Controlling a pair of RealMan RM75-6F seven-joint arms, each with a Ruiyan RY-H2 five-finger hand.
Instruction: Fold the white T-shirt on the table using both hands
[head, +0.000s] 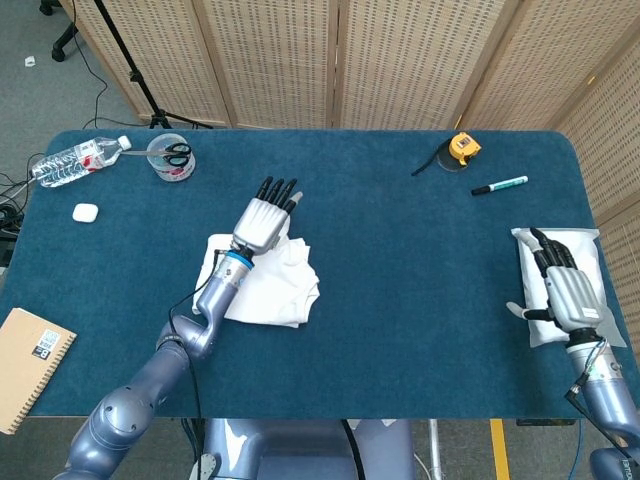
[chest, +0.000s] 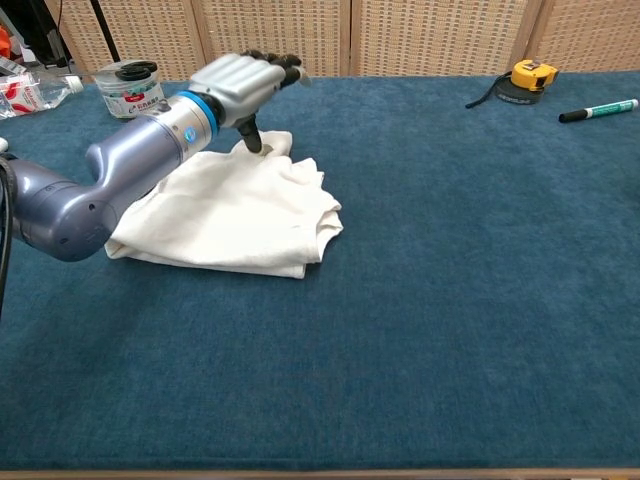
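The white T-shirt (head: 272, 287) lies in a crumpled, folded heap left of the table's middle; in the chest view the shirt (chest: 235, 215) has its rumpled edge to the right. My left hand (head: 266, 217) hovers over its far edge with fingers stretched out and apart. In the chest view the left hand (chest: 243, 78) points its thumb down at the cloth's far edge, and no cloth is gripped. My right hand (head: 567, 291) hovers above a white packet (head: 590, 247) at the table's right edge, fingers extended; only the head view shows it.
At the far left are a water bottle (head: 78, 160), a clear cup with scissors (head: 172, 157) and a small white case (head: 85, 212). A notebook (head: 30, 365) overhangs the front left edge. A yellow tape measure (head: 463, 148) and a green marker (head: 500, 186) lie far right.
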